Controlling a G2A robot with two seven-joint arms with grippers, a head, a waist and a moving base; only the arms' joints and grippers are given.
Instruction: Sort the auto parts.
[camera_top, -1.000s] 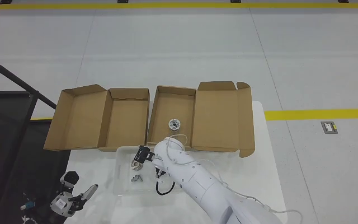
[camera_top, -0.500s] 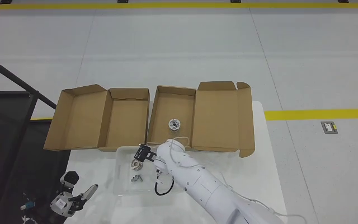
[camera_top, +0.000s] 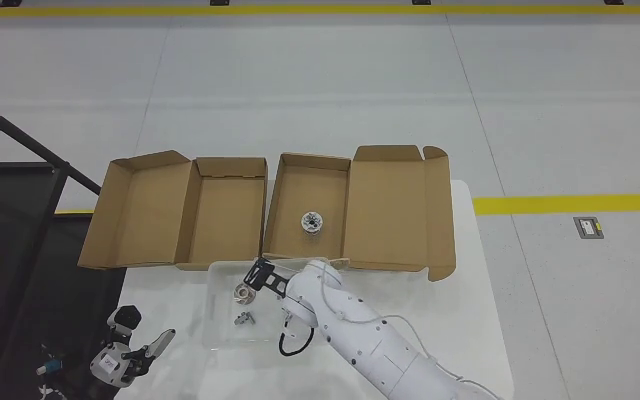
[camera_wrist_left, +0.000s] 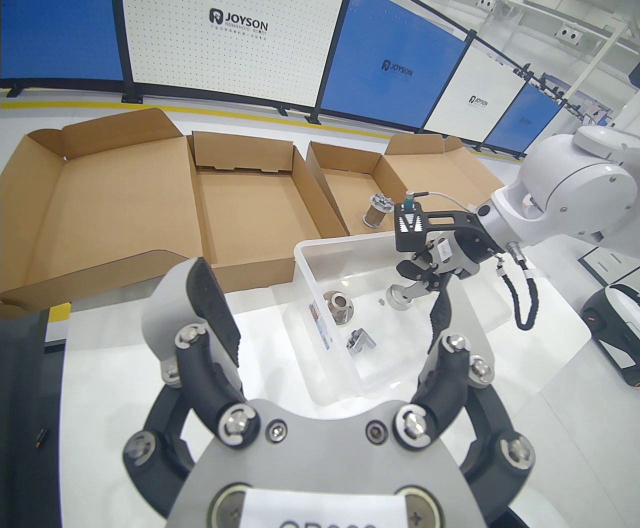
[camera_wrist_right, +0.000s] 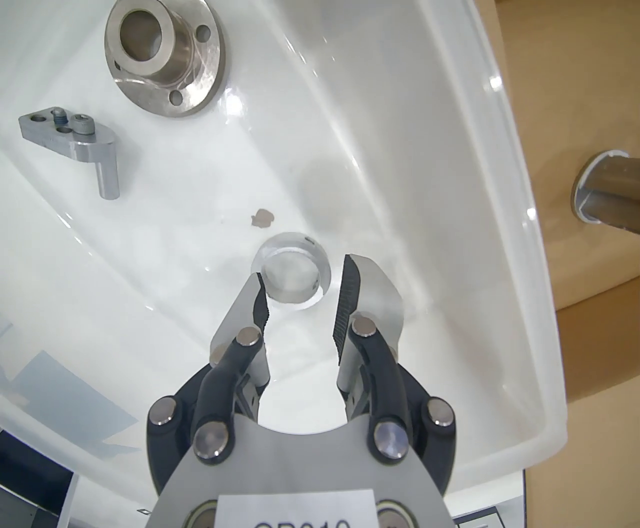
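The ring (camera_wrist_right: 287, 241) is being bracketed by the part-open, empty jaws of the right gripper (camera_wrist_right: 303, 272). It is likely light, rigid and slick, so the outer wall is being favoured. The left gripper (camera_wrist_left: 320, 290) is being held wide open, empty.

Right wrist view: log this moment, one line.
right pincer: open, straddling clear ring in tub | left pincer: open, outside tub | flange, bracket: in tub

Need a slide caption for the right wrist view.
Right gripper, fingers open, poised at a clear ring in the white bin; flanged hub and bracket lie beyond.

Four parts (camera_wrist_left: 340, 306) (camera_wrist_left: 361, 341) (camera_wrist_left: 400, 297) (camera_wrist_left: 377, 212), two boxes (camera_wrist_left: 240, 210) (camera_wrist_left: 350, 185), one bin (camera_wrist_left: 305, 260).
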